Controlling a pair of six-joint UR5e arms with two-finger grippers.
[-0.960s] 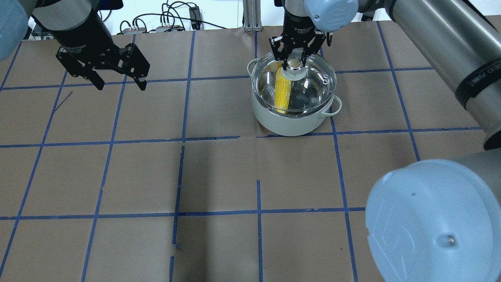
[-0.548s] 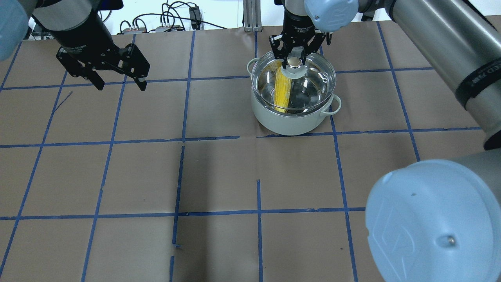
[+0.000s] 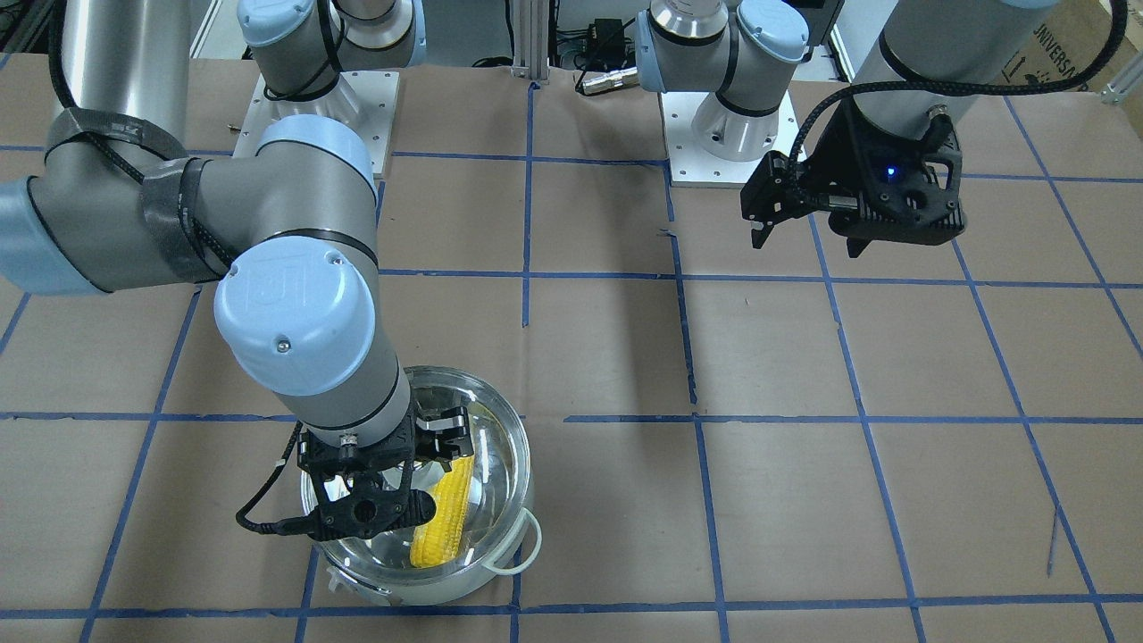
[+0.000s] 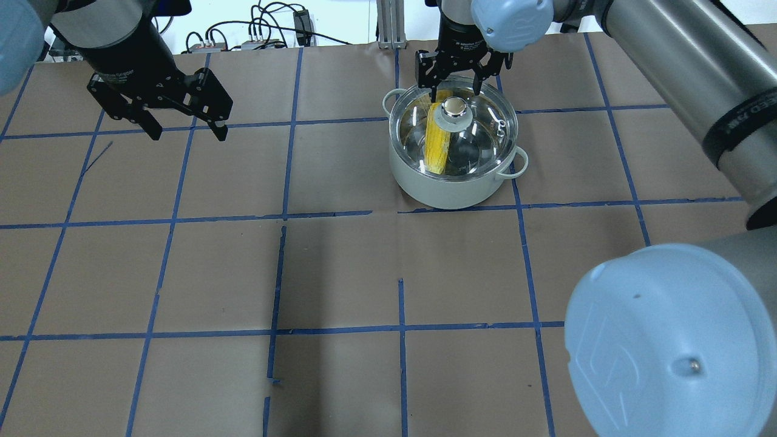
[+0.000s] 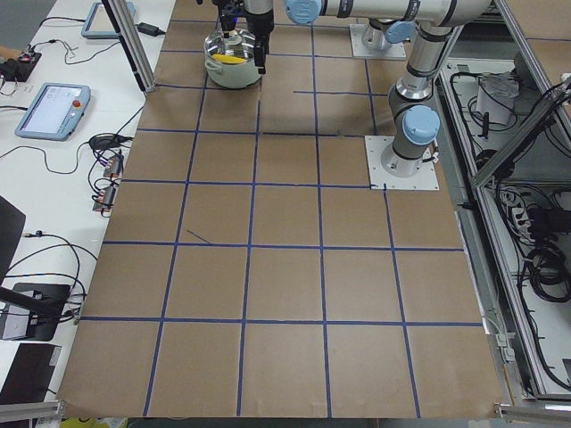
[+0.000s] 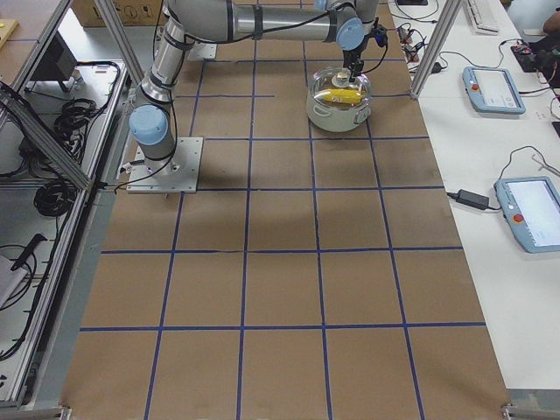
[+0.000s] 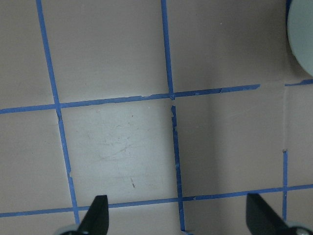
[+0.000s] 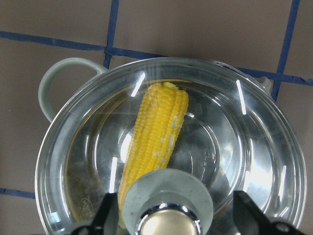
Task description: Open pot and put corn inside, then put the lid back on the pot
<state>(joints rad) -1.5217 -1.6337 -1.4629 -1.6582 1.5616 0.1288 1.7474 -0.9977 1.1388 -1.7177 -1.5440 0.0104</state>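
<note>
The pot (image 4: 446,188) stands near the far edge of the table, a little right of the middle, with the glass lid (image 4: 482,136) resting on its rim. The lid's beige knob (image 4: 454,108) points up. The corn (image 4: 437,136) lies inside the pot under the glass and also shows in the right wrist view (image 8: 156,132). My right gripper (image 4: 455,85) is open just above the knob, one finger (image 8: 249,218) on each side of it, not touching it. My left gripper (image 4: 188,132) is open and empty, hovering over bare table at the far left.
The table is brown paper with a blue tape grid (image 4: 282,215). Cables and boxes (image 4: 261,33) lie past its far edge. The pot's loop handle (image 4: 519,164) sticks out to the right. The pot's edge (image 7: 303,34) shows in a corner of the left wrist view.
The lid has come down from slightly raised to resting on the pot. My right gripper has let go of the knob and opened. The left arm has not moved.
</note>
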